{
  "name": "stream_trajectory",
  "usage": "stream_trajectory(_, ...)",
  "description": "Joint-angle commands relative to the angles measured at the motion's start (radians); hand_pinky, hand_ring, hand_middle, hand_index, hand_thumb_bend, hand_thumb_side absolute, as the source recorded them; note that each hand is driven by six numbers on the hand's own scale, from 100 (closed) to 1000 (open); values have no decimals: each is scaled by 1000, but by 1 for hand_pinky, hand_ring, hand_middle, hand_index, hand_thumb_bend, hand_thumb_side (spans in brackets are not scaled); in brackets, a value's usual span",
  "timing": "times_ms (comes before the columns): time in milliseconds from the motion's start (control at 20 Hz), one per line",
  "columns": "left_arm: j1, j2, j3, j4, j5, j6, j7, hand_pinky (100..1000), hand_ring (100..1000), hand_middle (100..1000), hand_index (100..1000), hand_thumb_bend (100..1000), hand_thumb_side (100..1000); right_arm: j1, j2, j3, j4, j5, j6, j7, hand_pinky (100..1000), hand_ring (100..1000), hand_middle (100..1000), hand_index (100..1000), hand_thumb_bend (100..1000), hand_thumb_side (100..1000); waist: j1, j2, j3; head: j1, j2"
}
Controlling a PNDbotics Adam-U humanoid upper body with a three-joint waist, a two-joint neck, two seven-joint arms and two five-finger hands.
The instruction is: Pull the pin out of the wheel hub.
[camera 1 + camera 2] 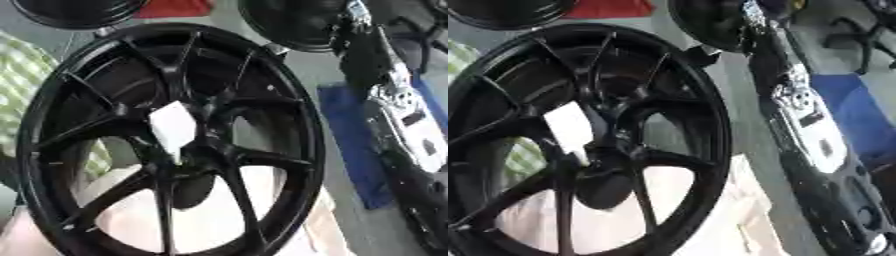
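A big black wheel hub point(308, 131) with thin spokes stands tilted and fills most of the left eye view. A white, blocky pin point(172, 127) sticks out of its centre, tapering toward its lower end. My right arm point(808, 125), black with silver parts, runs up the right side, well clear of the pin. My right hand point(357, 14) is a small blurred shape at the arm's far end, by the top edge. No hand touches the pin or the hub. My left hand shows in neither view.
A second black wheel point(293, 25) lies beyond the hub at the top, and a third point(79, 11) at top left beside something red point(175, 7). A blue mat point(350, 145) lies right, green-checked cloth point(24, 75) left, and a pale beige surface point(206, 220) under the hub.
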Motion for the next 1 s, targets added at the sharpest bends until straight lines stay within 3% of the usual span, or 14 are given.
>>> stream_trajectory(50, -2, 4, 8, -22, -1, -1, 0, 887, 512, 564, 739, 454, 643, -3, -21, -4, -8, 3, -1, 5, 1000, 733, 510, 709, 100, 732, 5, -22, 0, -2, -12)
stream_trajectory(200, -2, 20, 6, -22, -6, -1, -1, 887, 511, 567, 743, 453, 640, 0, -21, -4, -7, 4, -1, 5, 1000, 733, 510, 709, 100, 732, 7, -22, -2, -8, -8)
stream_trajectory(300, -12, 76, -1, -22, -17, -10, -12, 883, 511, 573, 757, 452, 631, 4, -25, -4, -7, 5, -1, 6, 1000, 734, 510, 709, 100, 730, 10, -23, -2, -19, -1)
stream_trajectory(650, -104, 443, -67, -22, -126, -125, -186, 863, 522, 598, 784, 458, 615, 29, -39, -3, -7, 12, -4, 8, 1000, 734, 510, 710, 100, 732, 28, -36, -10, -56, 31)
stream_trajectory(850, -184, 610, -106, -22, -157, -184, -299, 845, 540, 619, 800, 462, 613, 54, -42, -6, -6, 15, -4, 9, 1000, 735, 510, 710, 100, 735, 33, -44, -12, -57, 42)
stream_trajectory(1000, -216, 719, -137, -22, -173, -191, -384, 837, 572, 647, 817, 468, 635, 61, -38, -6, -1, 19, -1, 11, 1000, 735, 510, 710, 100, 741, 39, -49, -16, -47, 42)
